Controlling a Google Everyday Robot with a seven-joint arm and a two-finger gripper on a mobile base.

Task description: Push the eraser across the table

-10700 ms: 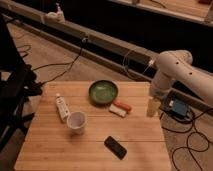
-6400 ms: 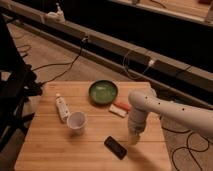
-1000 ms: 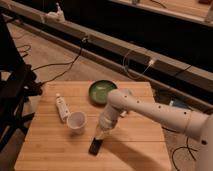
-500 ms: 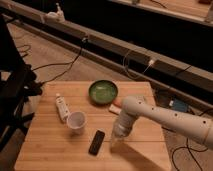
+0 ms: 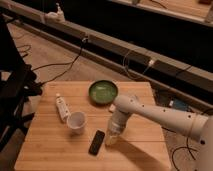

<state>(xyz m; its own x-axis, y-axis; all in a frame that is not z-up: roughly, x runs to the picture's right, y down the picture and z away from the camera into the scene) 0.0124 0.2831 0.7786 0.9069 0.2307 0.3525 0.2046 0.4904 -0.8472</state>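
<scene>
The eraser (image 5: 97, 142), a flat black slab, lies on the light wooden table (image 5: 50, 150) near the front middle, just below and right of the white cup (image 5: 76, 121). My gripper (image 5: 112, 139) hangs from the white arm (image 5: 160, 116) that reaches in from the right. It sits close to the table just right of the eraser, a small gap apart.
A green bowl (image 5: 103, 92) stands at the back middle of the table. A white tube (image 5: 61, 106) lies left of the cup. A small white and orange piece (image 5: 113, 107) shows behind the arm. Cables run over the floor behind the table.
Over the earlier frames the eraser was pushed left from the right front to the middle. In the last second my gripper moved slightly to the left and now stands beside the eraser.
</scene>
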